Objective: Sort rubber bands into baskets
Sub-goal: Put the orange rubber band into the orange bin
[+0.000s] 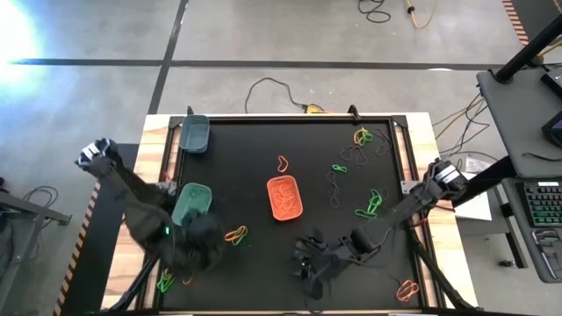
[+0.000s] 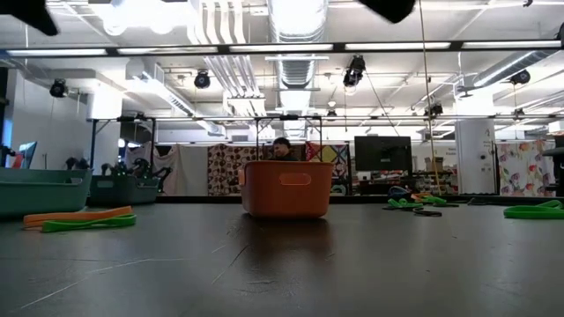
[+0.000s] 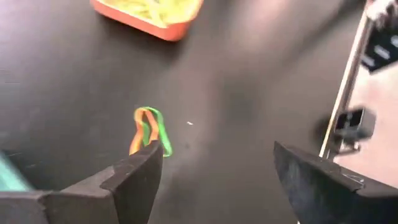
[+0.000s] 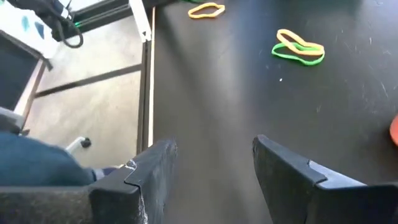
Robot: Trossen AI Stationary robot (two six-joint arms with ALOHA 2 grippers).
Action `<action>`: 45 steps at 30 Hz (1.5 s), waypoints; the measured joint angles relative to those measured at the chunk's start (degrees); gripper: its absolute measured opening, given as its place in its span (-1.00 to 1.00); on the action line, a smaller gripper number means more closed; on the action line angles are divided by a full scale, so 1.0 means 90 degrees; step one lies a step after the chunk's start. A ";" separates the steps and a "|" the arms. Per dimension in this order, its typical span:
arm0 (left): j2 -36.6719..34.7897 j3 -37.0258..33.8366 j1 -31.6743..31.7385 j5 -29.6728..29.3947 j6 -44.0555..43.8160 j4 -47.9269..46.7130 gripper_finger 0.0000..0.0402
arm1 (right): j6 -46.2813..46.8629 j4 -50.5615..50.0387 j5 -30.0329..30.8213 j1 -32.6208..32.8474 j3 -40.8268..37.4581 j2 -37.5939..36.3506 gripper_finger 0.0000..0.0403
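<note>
No brand, label or writing can be read in any view. Left gripper (image 3: 214, 177): fingers (image 3: 134, 180) stand wide apart and hold nothing; an orange-and-green band pair (image 3: 149, 130) lies on the black table (image 3: 249, 74) just ahead of one fingertip, and the orange basket (image 3: 149, 15) sits farther ahead, well apart from the fingers. Right gripper (image 4: 214, 165): fingers (image 4: 152, 171) stand apart and empty above bare table; a yellow-and-green band pair (image 4: 298, 48) and a lone orange band (image 4: 205, 10) lie well ahead of them. The high view alone gives the whole layout: the orange basket (image 1: 284, 197) at mid-table with bands inside, the teal basket (image 1: 191, 202) just beside the left arm, the dark basket (image 1: 194, 133) at the far left corner, and loose bands (image 1: 369, 204) scattered mostly on the right half. The low view alone shows the orange basket (image 2: 287, 187) side-on, flat bands at table level on both sides, and a person (image 2: 281, 148) in the room behind it; dark gripper tips show at its top edge. The right wrist view shows the table edge, the floor, and, alone of the views, a blue-clad leg (image 4: 31, 163) beside the table.
</note>
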 joint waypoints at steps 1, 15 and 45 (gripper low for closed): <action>0.0200 -0.0079 -0.0088 -0.0057 0.0123 0.0279 0.43 | 0.0144 -0.0001 0.0155 0.0089 0.0000 0.0002 0.02; 0.1870 -0.0784 0.0789 0.0952 0.0907 0.1178 0.39 | 0.2340 -0.0112 0.0895 0.0675 0.0000 0.0007 0.02; 0.1473 -0.1648 0.2090 0.3102 0.3116 0.0811 -0.94 | 0.2119 -0.0186 0.1606 0.0533 0.0000 0.0007 0.02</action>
